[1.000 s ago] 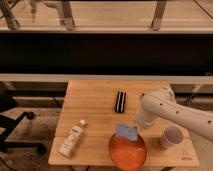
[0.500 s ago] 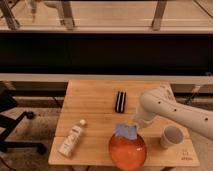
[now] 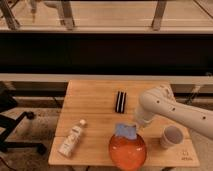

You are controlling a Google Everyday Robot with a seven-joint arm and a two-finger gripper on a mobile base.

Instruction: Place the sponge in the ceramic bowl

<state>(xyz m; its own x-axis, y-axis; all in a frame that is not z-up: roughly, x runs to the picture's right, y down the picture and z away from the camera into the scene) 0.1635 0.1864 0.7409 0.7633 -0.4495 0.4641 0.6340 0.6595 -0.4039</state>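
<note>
Over the round ceramic bowl, tool holding soft sponge.

You're looking down at a light wood-slat table in the centre of the view, lit by warm indoor light. Behind it runs a pale horizontal ledge, then a wide dark band across the whole bkgd. Above that is a brighter pale surface w/ metal posts standing on it. At left, a black chair base sits on a grey speckled floor. The gripper hangs low over the table's front-right part.
</note>
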